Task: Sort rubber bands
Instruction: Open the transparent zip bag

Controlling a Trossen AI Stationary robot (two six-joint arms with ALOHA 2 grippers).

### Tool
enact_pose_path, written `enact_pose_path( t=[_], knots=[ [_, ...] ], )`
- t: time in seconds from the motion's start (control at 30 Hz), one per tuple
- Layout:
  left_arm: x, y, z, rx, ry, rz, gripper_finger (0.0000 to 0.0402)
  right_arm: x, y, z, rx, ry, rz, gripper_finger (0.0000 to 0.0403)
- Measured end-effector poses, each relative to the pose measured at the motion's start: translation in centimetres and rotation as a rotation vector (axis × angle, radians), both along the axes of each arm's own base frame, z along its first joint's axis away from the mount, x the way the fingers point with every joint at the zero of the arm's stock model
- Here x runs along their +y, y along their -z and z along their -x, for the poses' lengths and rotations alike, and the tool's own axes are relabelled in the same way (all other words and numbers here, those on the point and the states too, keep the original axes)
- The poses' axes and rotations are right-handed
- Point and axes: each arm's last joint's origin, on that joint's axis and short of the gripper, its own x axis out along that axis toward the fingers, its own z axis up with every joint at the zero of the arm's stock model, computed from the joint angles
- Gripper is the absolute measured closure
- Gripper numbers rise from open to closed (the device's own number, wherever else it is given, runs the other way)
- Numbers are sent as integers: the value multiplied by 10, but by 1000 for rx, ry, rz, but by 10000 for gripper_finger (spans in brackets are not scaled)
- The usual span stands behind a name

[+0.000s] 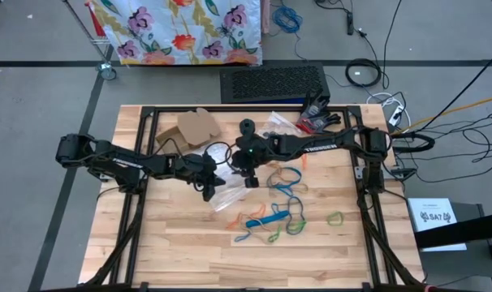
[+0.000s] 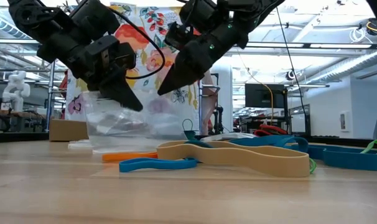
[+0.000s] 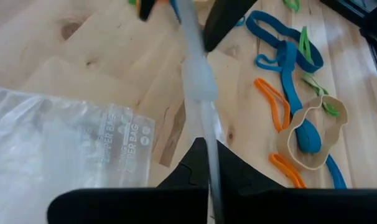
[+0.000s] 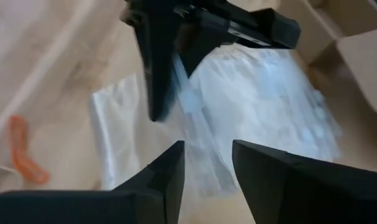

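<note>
Left gripper [image 1: 208, 191], fingers clamped on the edge of a clear plastic zipper bag [image 3: 64, 155], holds it lifted off the pale wooden table [image 1: 173, 259]. Right gripper [image 1: 251, 180] hangs just beside it over the bag, fingers parted, the bag's top edge between them. Thin rubber bands [image 1: 270, 221] in blue, green, orange and tan lie scattered on the table to the right of both grippers.

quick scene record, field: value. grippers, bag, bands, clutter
left gripper: shut on the edge of the clear zipper bag, lifting that edge off the table
right gripper: open, hovering at the bag, holding nothing
bag: hanging upright from the left gripper, mid-table
rubber bands: loose on the table to the right of the bag; blue, orange, green and tan visible
clutter: cardboard box at the far edge
</note>
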Motion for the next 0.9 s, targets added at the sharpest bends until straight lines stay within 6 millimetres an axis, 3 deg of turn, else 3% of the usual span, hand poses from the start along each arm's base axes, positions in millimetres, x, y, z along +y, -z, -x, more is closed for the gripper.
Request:
enact_pose_path(
  t=[0.1, 0.3, 0.9],
  knots=[
    [1, 0, 0, 1, -17, -11, 401, 2, 0, 0, 2, -23, -24, 306],
    [2, -1, -1, -15, -39, -32, 401, 6, 1, 0, 12, -44, -22, 394],
    [2, -12, -6, -138, -8, -41, 298, 23, 7, 4, 110, 61, 73, 403]
  ],
)
